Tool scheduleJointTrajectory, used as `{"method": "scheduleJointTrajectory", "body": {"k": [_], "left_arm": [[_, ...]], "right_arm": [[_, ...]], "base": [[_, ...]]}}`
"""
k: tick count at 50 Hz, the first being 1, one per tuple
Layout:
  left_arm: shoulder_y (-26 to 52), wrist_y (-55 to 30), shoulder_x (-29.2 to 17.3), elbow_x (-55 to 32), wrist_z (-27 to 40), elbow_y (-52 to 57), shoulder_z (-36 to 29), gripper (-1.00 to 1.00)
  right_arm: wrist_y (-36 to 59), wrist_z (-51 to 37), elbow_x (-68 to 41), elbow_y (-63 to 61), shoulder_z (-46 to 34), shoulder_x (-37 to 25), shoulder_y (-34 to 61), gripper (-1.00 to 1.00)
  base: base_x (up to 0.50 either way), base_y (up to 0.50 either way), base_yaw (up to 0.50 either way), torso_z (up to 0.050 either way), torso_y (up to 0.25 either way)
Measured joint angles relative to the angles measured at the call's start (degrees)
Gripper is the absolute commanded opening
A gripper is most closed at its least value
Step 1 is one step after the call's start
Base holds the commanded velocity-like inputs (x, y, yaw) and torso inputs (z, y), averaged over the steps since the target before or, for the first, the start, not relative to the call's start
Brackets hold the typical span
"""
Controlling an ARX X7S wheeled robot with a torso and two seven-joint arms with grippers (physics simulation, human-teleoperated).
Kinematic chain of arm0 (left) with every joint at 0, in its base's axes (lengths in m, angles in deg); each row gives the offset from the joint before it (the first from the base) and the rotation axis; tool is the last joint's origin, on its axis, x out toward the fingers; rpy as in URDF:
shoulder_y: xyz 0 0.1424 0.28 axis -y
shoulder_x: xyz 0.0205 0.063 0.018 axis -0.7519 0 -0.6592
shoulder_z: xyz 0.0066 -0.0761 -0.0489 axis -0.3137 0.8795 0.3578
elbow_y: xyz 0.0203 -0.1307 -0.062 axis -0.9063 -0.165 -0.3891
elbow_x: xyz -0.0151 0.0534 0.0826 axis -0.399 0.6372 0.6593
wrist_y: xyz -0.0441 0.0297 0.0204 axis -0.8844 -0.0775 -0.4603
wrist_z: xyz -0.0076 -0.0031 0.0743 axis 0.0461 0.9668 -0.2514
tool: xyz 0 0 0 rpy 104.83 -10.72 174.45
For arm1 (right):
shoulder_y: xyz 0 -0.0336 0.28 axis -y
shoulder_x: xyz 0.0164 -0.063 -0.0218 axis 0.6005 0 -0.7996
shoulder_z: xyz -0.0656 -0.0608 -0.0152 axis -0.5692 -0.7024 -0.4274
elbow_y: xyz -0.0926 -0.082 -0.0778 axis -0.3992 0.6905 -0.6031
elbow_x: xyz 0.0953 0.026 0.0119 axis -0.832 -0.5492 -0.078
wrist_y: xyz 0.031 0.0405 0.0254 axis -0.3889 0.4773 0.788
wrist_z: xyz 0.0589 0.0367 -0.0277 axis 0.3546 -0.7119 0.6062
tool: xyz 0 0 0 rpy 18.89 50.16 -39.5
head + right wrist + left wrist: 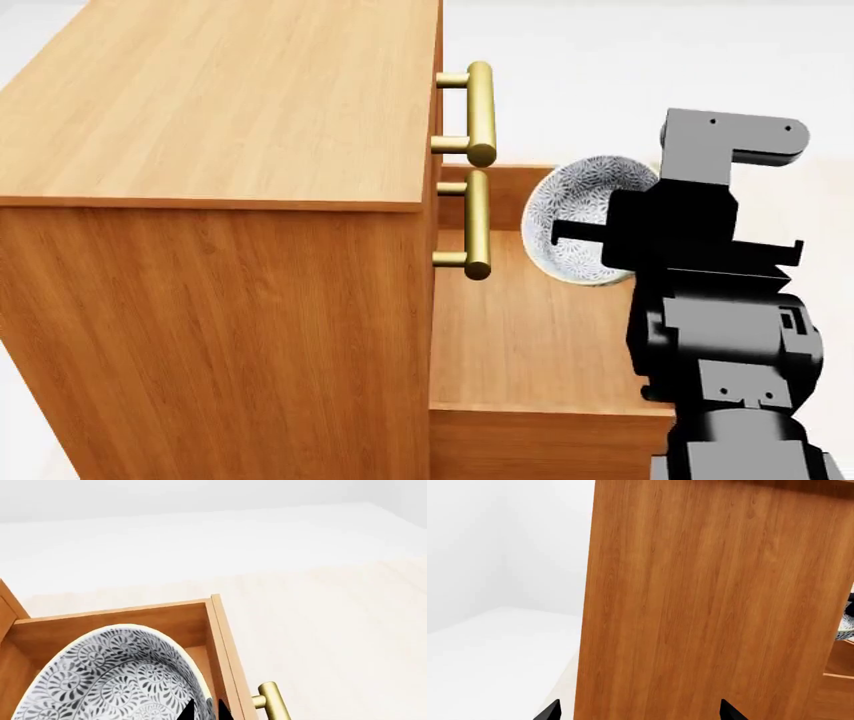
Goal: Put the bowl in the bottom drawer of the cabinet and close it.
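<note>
The cabinet (214, 200) fills the head view from the 9 o'clock side to the middle, its top and side panel showing orange-brown wood grain. Two upper brass handles (478, 110) stick out from its front at about 12 o'clock. Below them the bottom drawer (534, 340) is pulled out, its wooden floor open to the camera from the centre down towards 6 o'clock.

The right gripper (587, 235), on the end of the black right arm (721, 330) at 3 to 5 o'clock, holds the bowl (574, 215) above the drawer's far end. The bowl is tipped on edge, its patterned inside facing the cabinet front, just beside the lower of the two handles. A thin black finger runs across the bowl's face, so the fingers are pinching its rim.

In the right wrist view the bowl (113, 680) fills the near part of the picture with its fine grey speckled pattern on white, and it sits within the outline of the drawer walls (217, 650). Dark fingertips (190, 711) show at the bowl's rim. The drawer's brass handle (273, 700) pokes out past the front wall, and pale floor (300, 580) lies beyond.

The left wrist view looks straight at the cabinet's side panel (707, 595), close up. The left gripper (639, 712) shows only two dark fingertips (550, 712), set well apart, holding nothing. A sliver of the bowl (847, 622) appears past the panel's edge.
</note>
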Motion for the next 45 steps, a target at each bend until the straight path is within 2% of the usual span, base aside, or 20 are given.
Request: {"method": "scheduleJointTrajectory", "body": {"k": [45], "left_arm": [[0.25,0.69,-0.16,-0.07,0.16,-0.76,-0.43,1.0]], "right_arm": [[-0.52,0.99,-0.34,-0.94,-1.61,0.53,-3.19,-1.0]], "base": [[0.0,0.0,0.0,0.0,0.0]]}}
